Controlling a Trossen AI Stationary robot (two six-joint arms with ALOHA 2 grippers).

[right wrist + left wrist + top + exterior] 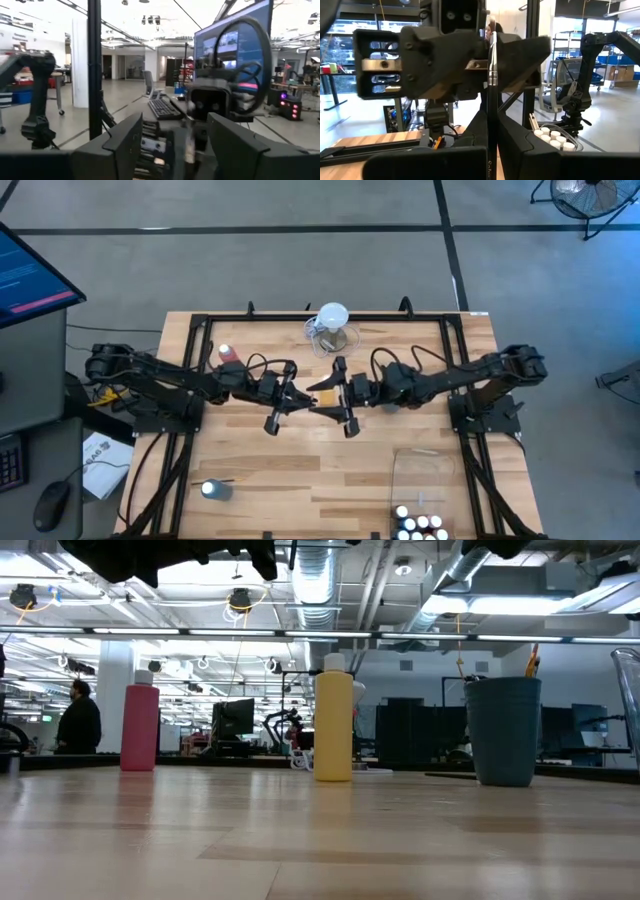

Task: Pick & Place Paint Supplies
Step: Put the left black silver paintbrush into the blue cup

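My left gripper [298, 396] and right gripper [326, 398] face each other above the table's middle. The left one [490, 131] is shut on a thin dark paintbrush [492, 75] with a silver ferrule. The brush reaches out toward the right gripper [176, 131], which is open, a finger on either side of the brush's far end [190, 145]. A pink-red bottle [226, 355] [140, 727] and a yellow bottle [333, 720] stand upright on the table. A blue bottle [213, 489] is near the left front. Small white-capped bottles [420, 526] [552, 137] sit in a clear bin. My left gripper pinches the paintbrush by its dark handle [490, 150] between the two fingers. The brush runs out past the fingertips toward the table's right side, ferrule end forward. It is lifted clear of the table.
A small lamp with a white round top [330, 326] stands near the far edge. A grey-blue cup [503, 730] with brushes in it stands under the right arm. The clear bin [425, 480] is at the right front. Bare wood lies between the arms and the near edge.
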